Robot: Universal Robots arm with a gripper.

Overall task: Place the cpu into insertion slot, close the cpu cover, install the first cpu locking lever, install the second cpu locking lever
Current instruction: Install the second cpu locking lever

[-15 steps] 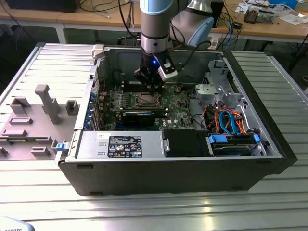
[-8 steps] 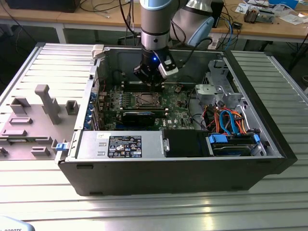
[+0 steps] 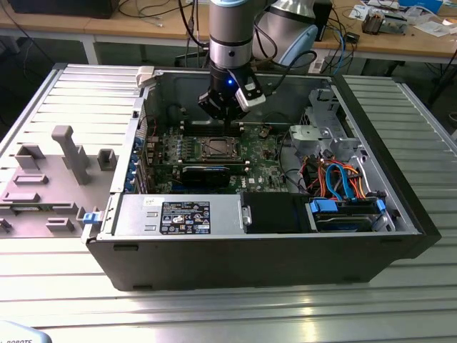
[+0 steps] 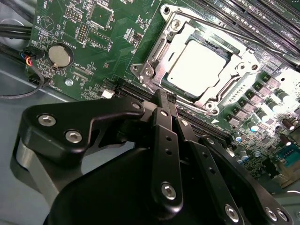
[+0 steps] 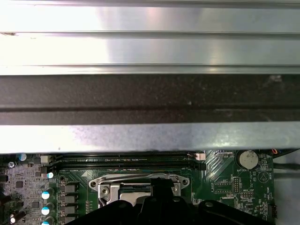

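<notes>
The cpu (image 4: 199, 63) shows its silver-grey top lying flat inside the insertion slot (image 3: 216, 148) on the green board. Over it lies the cpu cover (image 4: 161, 47), a metal frame whose window leaves the chip's top bare. Thin lever rods run along the socket's sides; whether they are latched I cannot tell. My gripper (image 4: 166, 96) hangs just above the board beside the socket's edge, its black fingers pressed together with nothing between them. In the exterior view the gripper (image 3: 229, 123) stands a little behind the socket. The first wrist view has the gripper (image 5: 161, 183) right at the cover (image 5: 140, 180).
Black memory slots (image 4: 262, 18) run along both sides of the socket, and a coin battery (image 4: 61, 55) sits on the board. A long black card (image 3: 207, 174), the power supply (image 3: 178, 214) and a drive cage with cables (image 3: 335, 179) crowd the case. The case wall (image 5: 150, 98) rises close by.
</notes>
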